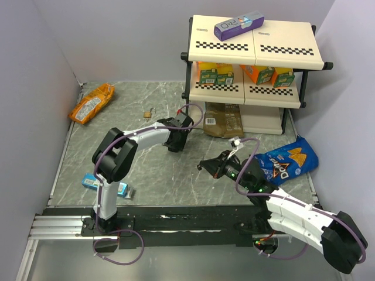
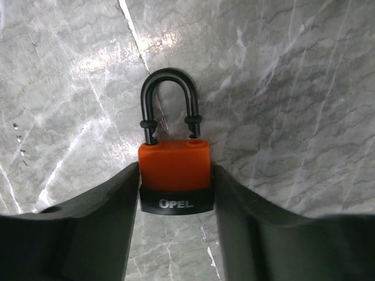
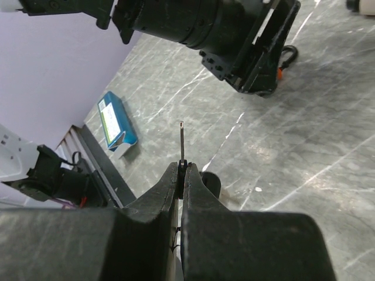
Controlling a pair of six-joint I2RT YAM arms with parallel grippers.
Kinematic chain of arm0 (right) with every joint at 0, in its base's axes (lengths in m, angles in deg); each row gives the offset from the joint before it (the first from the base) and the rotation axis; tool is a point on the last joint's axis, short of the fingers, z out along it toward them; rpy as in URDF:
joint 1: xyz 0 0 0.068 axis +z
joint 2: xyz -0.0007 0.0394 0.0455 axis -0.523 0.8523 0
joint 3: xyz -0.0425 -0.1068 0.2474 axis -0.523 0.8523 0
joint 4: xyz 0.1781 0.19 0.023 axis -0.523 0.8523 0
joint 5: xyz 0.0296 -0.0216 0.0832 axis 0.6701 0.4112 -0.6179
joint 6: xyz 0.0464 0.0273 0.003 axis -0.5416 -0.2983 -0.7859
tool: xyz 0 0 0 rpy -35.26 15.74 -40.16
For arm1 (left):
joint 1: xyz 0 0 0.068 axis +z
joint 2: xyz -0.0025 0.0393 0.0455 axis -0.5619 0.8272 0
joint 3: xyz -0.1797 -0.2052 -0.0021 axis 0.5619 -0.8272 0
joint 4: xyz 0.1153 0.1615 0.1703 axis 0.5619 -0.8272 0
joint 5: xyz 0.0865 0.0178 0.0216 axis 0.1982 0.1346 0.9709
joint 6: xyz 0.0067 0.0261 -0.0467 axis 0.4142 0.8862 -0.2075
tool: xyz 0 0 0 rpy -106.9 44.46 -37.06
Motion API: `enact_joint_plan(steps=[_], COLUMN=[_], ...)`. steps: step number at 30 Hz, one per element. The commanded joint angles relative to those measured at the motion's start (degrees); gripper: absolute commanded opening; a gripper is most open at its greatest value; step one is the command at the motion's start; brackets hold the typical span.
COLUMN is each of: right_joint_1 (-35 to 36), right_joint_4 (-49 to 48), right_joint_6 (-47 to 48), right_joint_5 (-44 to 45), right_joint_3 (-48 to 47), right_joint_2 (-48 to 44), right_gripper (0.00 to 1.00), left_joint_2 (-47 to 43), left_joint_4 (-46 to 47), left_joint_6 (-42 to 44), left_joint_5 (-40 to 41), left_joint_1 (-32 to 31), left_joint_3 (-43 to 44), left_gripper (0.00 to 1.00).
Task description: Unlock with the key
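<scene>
An orange-red padlock (image 2: 174, 167) with a black shackle (image 2: 170, 79) and a black base marked OPEL is clamped between the fingers (image 2: 111, 225) of my left gripper (image 2: 174, 196), shackle pointing away over the marble table. The shackle's right leg seems to end just above the body. In the top view the left gripper (image 1: 176, 142) sits mid-table. My right gripper (image 3: 183, 168) is shut on the key; its thin silvery blade (image 3: 182, 140) sticks straight out from the fingertips towards the left gripper (image 3: 258, 58). From above, the right gripper (image 1: 205, 165) is to the right of and nearer than the left one.
A small brass padlock (image 1: 149, 113) lies behind the left arm. An orange snack bag (image 1: 91, 103) is far left, a blue box (image 1: 105, 184) near left, a Doritos bag (image 1: 290, 161) right. A brown packet (image 1: 224, 120) lies before the three-tier shelf (image 1: 252, 64).
</scene>
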Motion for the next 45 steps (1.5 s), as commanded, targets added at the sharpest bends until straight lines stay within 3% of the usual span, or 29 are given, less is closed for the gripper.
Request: enact_joint_plan(steps=[1,2,4,7,9,16,23,30,45], right_joint_1=[0.2,0.2,0.1,0.2,0.3,0.6,3.7,7.6,12.5], right_joint_4=[2.0,2.4,3.7,5.1,5.9,8.3,13.7,17.4,20.7], right_joint_6=[1.7,2.2,2.5,3.8,4.5,7.7,11.4,13.2,13.8], right_joint_5=[2.5,3.1,3.6,4.5,5.1,6.1,12.1,19.5,31.9], right_joint_3=[-0.3,-0.6,-1.0,-1.6,-1.9,-4.2,-9.5,-14.6,-19.9], right_joint_2=[-2.3,-2.5,-3.0,-3.5,-3.3,-0.9,2.3,6.6,13.3], right_gripper=[0.0,0.0,0.0,0.0,0.0,0.0,0.0,0.0,0.0], left_joint_2=[-1.9,-2.4,-4.1,-7.2,-10.3,-22.1,-33.2,-29.8,-23.7], left_joint_4=[-1.8,-1.7,-1.1,0.6,1.8,9.1,25.7,24.6,17.9], left_joint_6=[-0.2,-0.2,0.1,-0.1,-0.3,-4.3,-10.1,-13.3,-12.2], left_joint_5=[-1.4,-1.4,-1.4,-1.1,-0.3,-2.3,-23.8,-35.0,-34.1], left_joint_1=[0.1,0.2,0.2,0.2,0.2,0.1,0.1,-0.3,-5.9], left_joint_3=[1.3,1.2,0.8,-0.1,-1.0,-7.4,-16.4,-15.4,-11.8], left_gripper=[0.66,0.75,0.81,0.98,0.99,0.95,0.92,0.83,0.75])
